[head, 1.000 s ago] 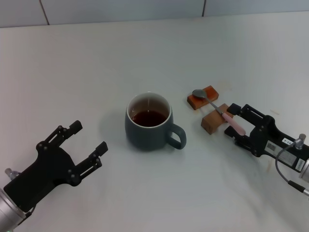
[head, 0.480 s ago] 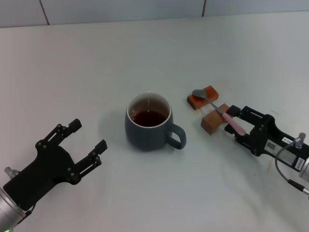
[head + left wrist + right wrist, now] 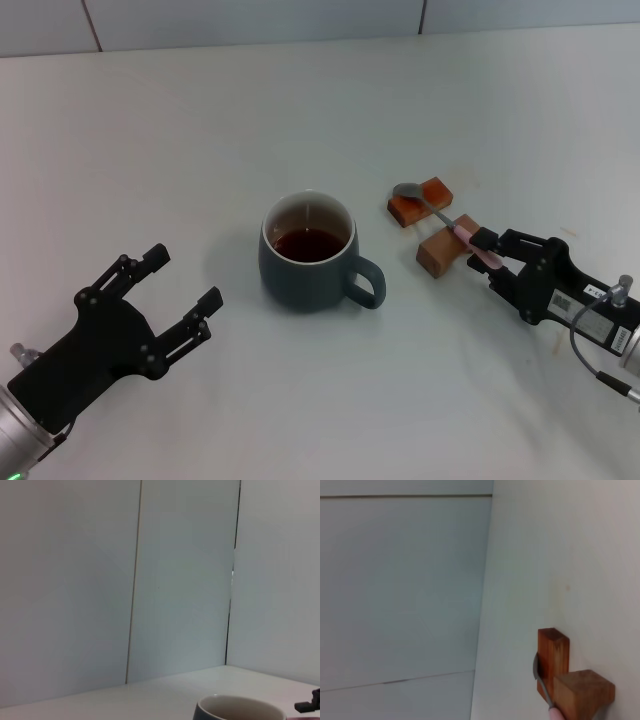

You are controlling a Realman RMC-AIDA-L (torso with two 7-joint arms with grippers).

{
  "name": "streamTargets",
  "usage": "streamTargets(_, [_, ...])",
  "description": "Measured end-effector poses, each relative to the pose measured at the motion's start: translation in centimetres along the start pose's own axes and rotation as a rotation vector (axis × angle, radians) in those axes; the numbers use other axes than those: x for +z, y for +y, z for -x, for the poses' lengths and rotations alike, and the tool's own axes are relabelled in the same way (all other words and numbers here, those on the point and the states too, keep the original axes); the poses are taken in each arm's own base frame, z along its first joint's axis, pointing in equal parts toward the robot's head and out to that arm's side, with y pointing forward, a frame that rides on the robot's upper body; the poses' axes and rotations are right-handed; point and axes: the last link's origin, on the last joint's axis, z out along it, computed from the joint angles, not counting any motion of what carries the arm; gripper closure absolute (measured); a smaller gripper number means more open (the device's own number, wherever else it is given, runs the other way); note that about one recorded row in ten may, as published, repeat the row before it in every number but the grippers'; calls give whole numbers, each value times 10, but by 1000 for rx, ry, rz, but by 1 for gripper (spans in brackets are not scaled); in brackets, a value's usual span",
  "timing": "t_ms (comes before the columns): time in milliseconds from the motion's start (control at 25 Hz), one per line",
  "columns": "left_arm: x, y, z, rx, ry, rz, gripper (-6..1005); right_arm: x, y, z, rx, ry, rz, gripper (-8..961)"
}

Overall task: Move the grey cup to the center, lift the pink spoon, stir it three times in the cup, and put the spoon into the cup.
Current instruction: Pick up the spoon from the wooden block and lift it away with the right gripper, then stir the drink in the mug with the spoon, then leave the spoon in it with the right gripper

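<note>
Low on the robot's left, left gripper [image 3: 172, 290] idles with fingers spread, holding nothing. Centre: grey cup [image 3: 308, 252], handle toward the right arm, already placed for stirring. Right of it, pink spoon [image 3: 447, 222] bridges two orange-brown blocks [image 3: 434, 226], propped for pickup; bowl points away, handle toward right gripper [image 3: 483, 248], still closing on its pink end.

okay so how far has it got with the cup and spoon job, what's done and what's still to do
Done: the grey cup sits mid-table, with the open left gripper off to its left. Under way: the right gripper is still closing on the pink spoon handle, with the spoon at the two wooden blocks. Left: lifting it over, three stirs, and leaving the spoon in the cup.
</note>
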Motion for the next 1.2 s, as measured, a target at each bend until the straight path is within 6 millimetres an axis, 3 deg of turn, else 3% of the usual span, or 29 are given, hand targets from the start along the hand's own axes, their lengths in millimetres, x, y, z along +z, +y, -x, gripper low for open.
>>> streamTargets(400, [-1, 1, 0, -6, 5, -11, 191, -2, -1, 2, -38, -10, -4, 780])
streamTargets(600, [-1, 1, 0, -7, 5, -12, 190, -2, 7, 2, -169, -7, 43, 836])
streamTargets(920, [-1, 2, 1, -8, 5, -12, 190, -9, 41, 14, -832, -155, 230, 839])
streamTargets(1080, [-1, 2, 2, -8, 1, -14, 190, -15, 75, 28, -1093, -132, 353, 840])
streamTargets(1200, [-1, 1, 2, -8, -6, -17, 191, -17, 107, 39, -1230, -3, 455, 841])
